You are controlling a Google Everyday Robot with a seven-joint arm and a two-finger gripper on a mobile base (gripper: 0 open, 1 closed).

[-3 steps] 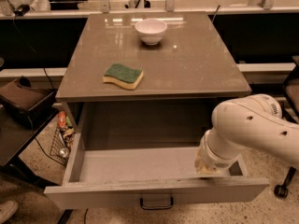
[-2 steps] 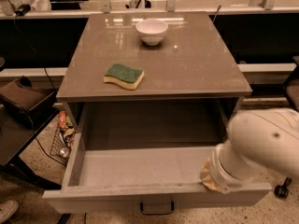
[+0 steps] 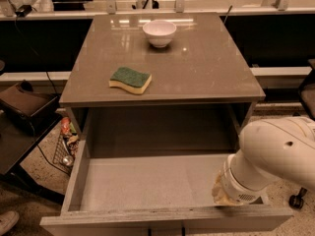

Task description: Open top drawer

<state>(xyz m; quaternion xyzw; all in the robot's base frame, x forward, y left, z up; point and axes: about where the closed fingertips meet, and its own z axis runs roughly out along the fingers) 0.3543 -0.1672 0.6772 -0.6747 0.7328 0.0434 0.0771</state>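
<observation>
The top drawer [image 3: 147,186] stands pulled far out from under the grey table top; its deep grey box is bare inside. Its front panel [image 3: 167,219] runs along the bottom edge of the camera view, and the black handle is cut off below the frame. My white arm [image 3: 275,151] reaches in from the right. My gripper [image 3: 227,194] sits at the drawer's front right corner, just inside the front panel; only its tan base under the white wrist shows.
A white bowl [image 3: 159,32] and a green-and-yellow sponge [image 3: 130,79] lie on the table top [image 3: 206,68]. A wire basket with clutter [image 3: 66,141] and a dark stand [image 3: 24,107] are to the left of the drawer. A chair caster [image 3: 296,201] is at right.
The drawer has slid further out toward the camera. My arm and gripper have moved with its front, down and to the right.
</observation>
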